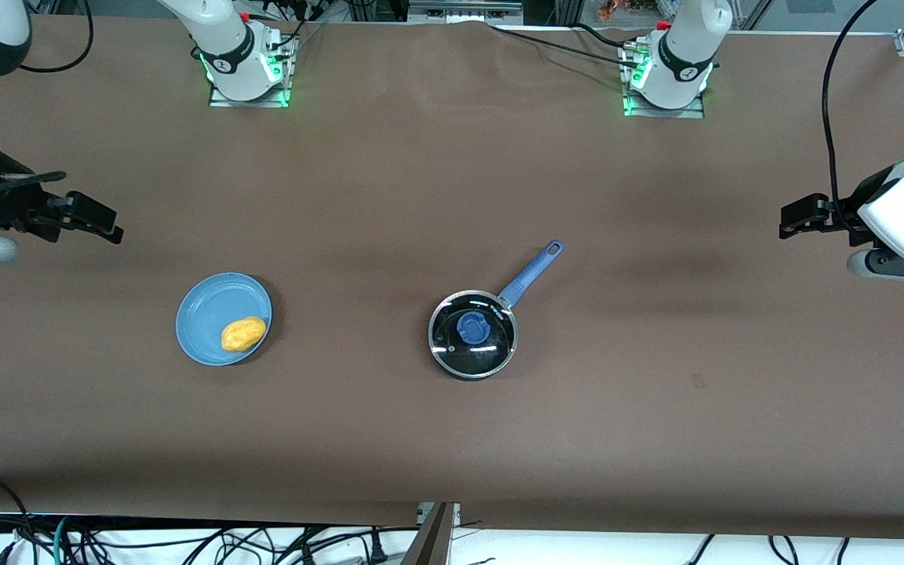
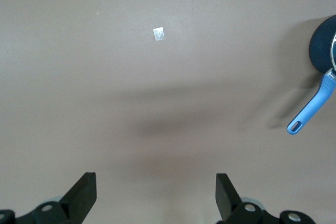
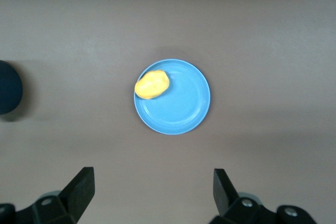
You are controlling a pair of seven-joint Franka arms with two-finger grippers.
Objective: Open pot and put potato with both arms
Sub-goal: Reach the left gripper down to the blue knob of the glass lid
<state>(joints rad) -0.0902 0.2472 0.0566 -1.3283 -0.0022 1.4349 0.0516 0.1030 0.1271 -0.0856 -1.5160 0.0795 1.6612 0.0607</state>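
Note:
The black pot (image 1: 469, 375) with its long blue handle (image 1: 531, 272) stands mid-table, and the clear glass lid (image 1: 493, 351) with a blue knob (image 1: 472, 326) sits on it. The yellow potato (image 1: 243, 333) lies on a light-blue plate (image 1: 211, 308) toward the right arm's end. My left gripper (image 1: 791, 220) is open and empty, up over the left arm's end of the table. Its wrist view (image 2: 156, 192) shows the pot's edge (image 2: 321, 45). My right gripper (image 1: 105, 223) is open and empty, up over the right arm's end. Its wrist view (image 3: 153, 190) shows the potato (image 3: 151, 84) on the plate (image 3: 184, 108).
The brown table (image 1: 389, 188) carries only the plate and the pot. A small white scrap (image 2: 158, 33) lies on it in the left wrist view. Both arm bases stand along the table's edge farthest from the front camera. Cables hang below the nearest edge.

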